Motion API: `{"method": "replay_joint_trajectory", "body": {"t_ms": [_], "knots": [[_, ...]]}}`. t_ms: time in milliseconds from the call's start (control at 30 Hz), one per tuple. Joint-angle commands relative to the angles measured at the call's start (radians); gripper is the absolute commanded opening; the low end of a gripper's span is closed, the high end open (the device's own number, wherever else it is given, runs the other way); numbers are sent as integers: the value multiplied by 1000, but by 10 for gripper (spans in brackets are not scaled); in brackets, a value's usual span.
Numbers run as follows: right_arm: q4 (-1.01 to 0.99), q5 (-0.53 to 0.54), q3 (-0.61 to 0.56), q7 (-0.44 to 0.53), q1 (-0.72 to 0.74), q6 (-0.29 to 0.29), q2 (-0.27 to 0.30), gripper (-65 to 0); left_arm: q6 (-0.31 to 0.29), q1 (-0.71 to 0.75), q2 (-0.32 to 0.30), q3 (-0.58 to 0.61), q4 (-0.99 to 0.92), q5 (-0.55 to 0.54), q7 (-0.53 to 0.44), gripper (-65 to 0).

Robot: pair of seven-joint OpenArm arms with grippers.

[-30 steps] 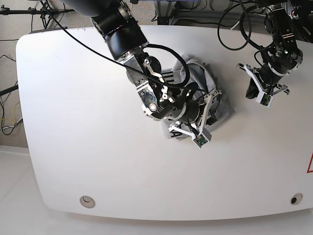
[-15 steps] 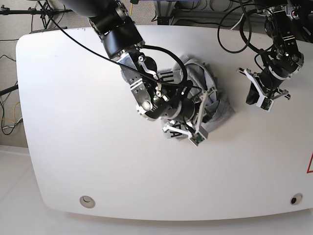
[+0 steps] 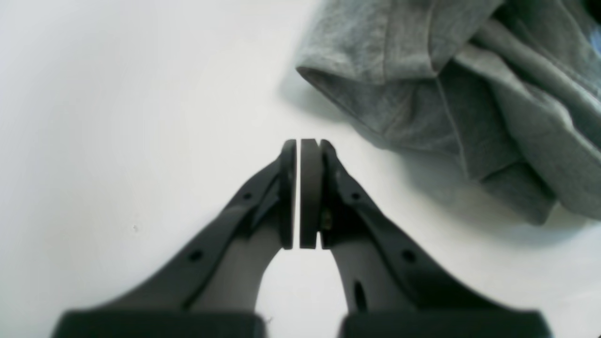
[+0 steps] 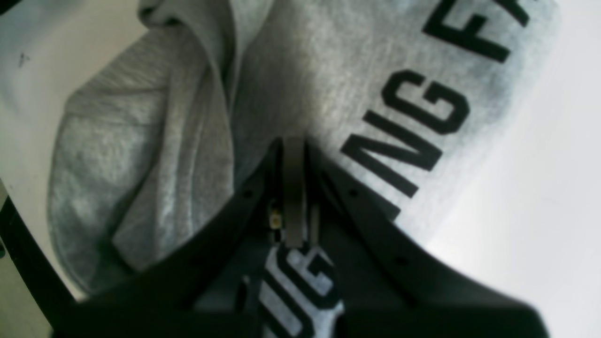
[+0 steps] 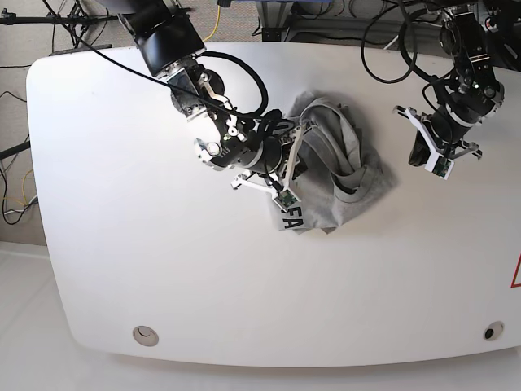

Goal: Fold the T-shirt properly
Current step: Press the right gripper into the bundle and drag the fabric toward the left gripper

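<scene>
Withdrawn toward the table's (image 5: 122, 244) left, the right gripper (image 4: 293, 155) now hovers over the T-shirt's (image 5: 342, 175) lettered edge, fingers pressed together, holding nothing. T-shirt lies crumpled mid-table. Left gripper (image 3: 300, 145), fingers pressed together and empty, sits just right of the T-shirt.

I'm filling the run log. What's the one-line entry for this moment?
T-shirt: crumpled, unfolded, lettering showing | right gripper: shut, over T-shirt | left gripper: shut, beside T-shirt, over table

Your base cam looks straight down on the whole surface (image 5: 122, 244) from high up — both wrist cams sit right behind their jaws, sharing the T-shirt (image 5: 342, 175).
</scene>
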Motion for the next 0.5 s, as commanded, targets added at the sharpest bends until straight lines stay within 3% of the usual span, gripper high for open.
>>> {"method": "replay_joint_trajectory", "body": {"t_ms": [0,467], "knots": [[20,7,2,21,17,2,-2,-650,-1,-6,-10,-3,19,-16,-22,-647],[-58,7,-1,24,-3,2,-22,-650,-1,-6,-10,-3,17,-14,-22,-647]]}}
